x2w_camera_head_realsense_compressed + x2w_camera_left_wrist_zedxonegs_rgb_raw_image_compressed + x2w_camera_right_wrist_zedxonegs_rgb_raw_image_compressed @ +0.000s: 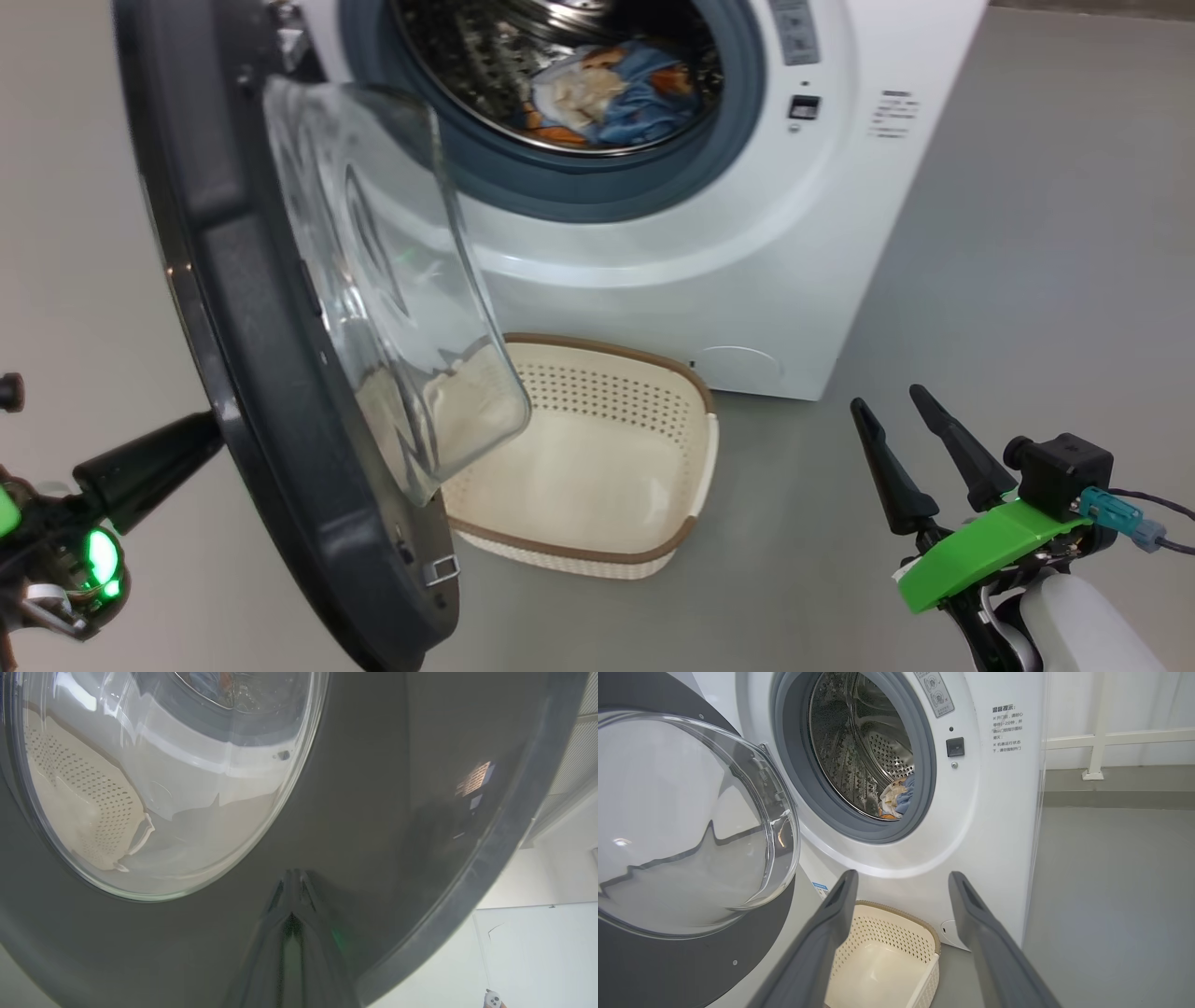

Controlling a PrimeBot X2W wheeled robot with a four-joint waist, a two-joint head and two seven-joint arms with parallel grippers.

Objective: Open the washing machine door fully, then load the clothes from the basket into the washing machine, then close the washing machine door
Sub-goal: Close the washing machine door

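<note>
The washing machine door (233, 308) stands open, swung out over the left end of the basket (607, 347), which sits on the floor (1027, 280) just before the washing machine (747, 261). The clothes (607, 93) lie inside the drum (467, 56). The left tool (201, 434) is pressed together, its tips against the door's black outer face. The right tool (887, 397) is spread and holds nothing, to the right of the basket.

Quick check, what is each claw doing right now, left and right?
Left claw: closed, holding nothing, tip against the door.
Right claw: open, empty.
</note>
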